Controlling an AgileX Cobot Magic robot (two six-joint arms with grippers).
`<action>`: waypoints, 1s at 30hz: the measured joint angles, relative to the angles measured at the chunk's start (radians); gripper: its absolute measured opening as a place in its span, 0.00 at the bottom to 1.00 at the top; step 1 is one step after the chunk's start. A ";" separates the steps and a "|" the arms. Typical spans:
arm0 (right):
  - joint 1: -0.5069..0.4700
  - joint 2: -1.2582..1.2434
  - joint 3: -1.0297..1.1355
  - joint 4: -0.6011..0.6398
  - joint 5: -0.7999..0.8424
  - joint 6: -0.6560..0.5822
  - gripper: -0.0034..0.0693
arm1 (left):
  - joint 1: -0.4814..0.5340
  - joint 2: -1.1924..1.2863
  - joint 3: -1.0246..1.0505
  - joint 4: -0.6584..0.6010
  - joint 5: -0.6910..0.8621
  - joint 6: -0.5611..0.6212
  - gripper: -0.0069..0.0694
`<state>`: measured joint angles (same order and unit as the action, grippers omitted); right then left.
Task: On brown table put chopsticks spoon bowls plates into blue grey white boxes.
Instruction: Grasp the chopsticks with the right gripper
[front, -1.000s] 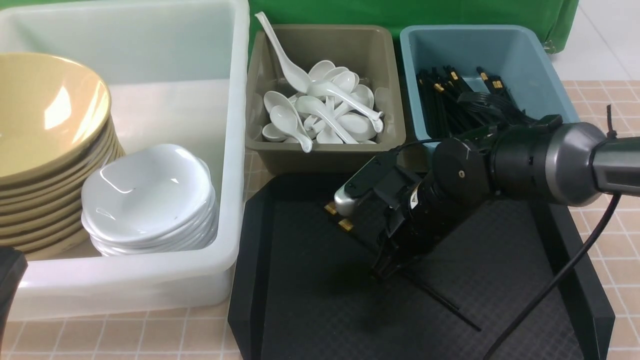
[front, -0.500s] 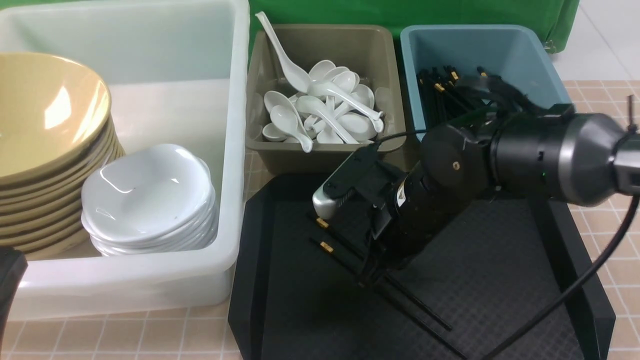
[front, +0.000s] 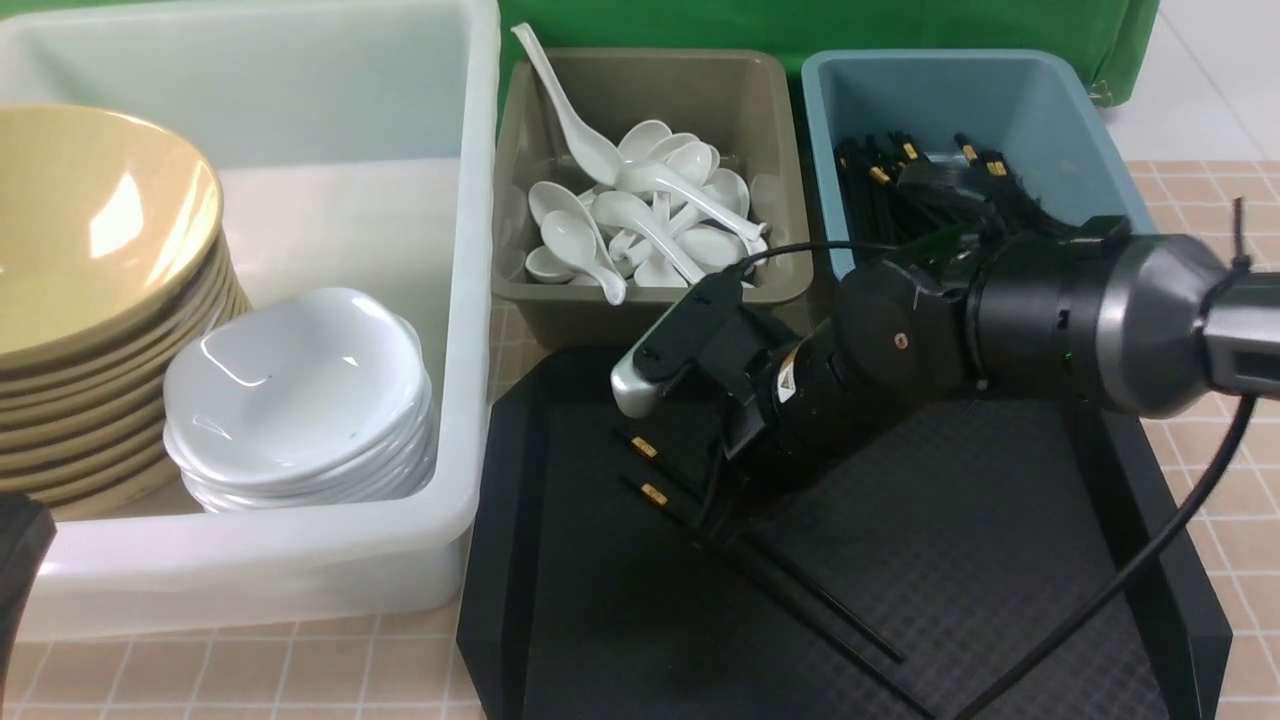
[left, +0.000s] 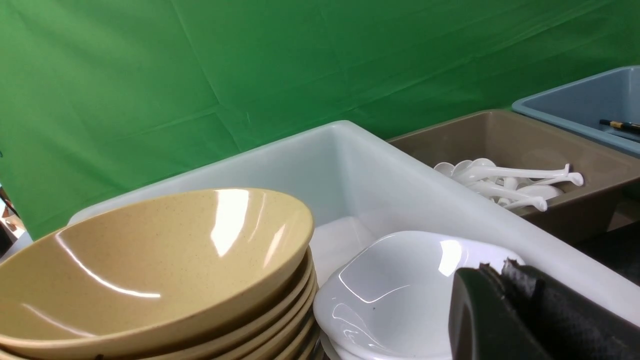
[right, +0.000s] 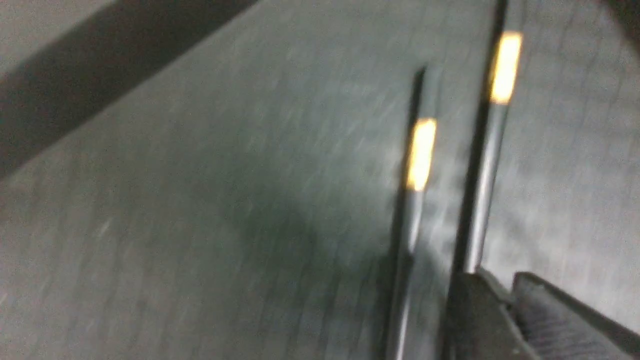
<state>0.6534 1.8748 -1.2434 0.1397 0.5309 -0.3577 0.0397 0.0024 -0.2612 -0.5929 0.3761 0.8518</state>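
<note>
Two black chopsticks (front: 653, 493) with gold bands lie side by side on the black tray (front: 980, 560). My right gripper (front: 715, 525) is down on them near their middle. In the right wrist view its blurred fingertips (right: 470, 295) stand close together, with one chopstick (right: 480, 200) running under one finger and the other chopstick (right: 410, 220) beside it. Whether a stick is gripped does not show. My left gripper (left: 495, 267) is shut and empty, in front of the white box (front: 470, 250), which holds stacked tan bowls (front: 90, 250) and white plates (front: 300, 390).
The grey box (front: 650, 310) holds several white spoons (front: 640, 220), one leaning on its back corner. The blue box (front: 1000, 90) holds several chopsticks (front: 890, 200), partly behind my right arm. The tray has raised walls. Brown table (front: 1230, 500) shows at the right.
My right gripper has slid left across the tray. The two chopsticks' gold ends have shifted left and toward the front, and the sticks now lie more spread out.
</note>
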 joint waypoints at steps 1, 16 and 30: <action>0.000 0.002 0.000 0.000 -0.004 0.000 0.27 | 0.000 0.000 0.000 0.000 0.000 0.000 0.10; 0.000 0.087 -0.017 0.005 -0.057 -0.005 0.16 | 0.000 0.000 0.000 0.000 0.001 0.000 0.10; -0.012 -0.193 -0.050 -0.014 0.029 -0.090 0.14 | 0.000 0.000 0.000 0.000 0.001 0.000 0.10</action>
<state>0.6413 1.6815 -1.2936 0.1254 0.5598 -0.4479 0.0397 0.0024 -0.2612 -0.5929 0.3769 0.8515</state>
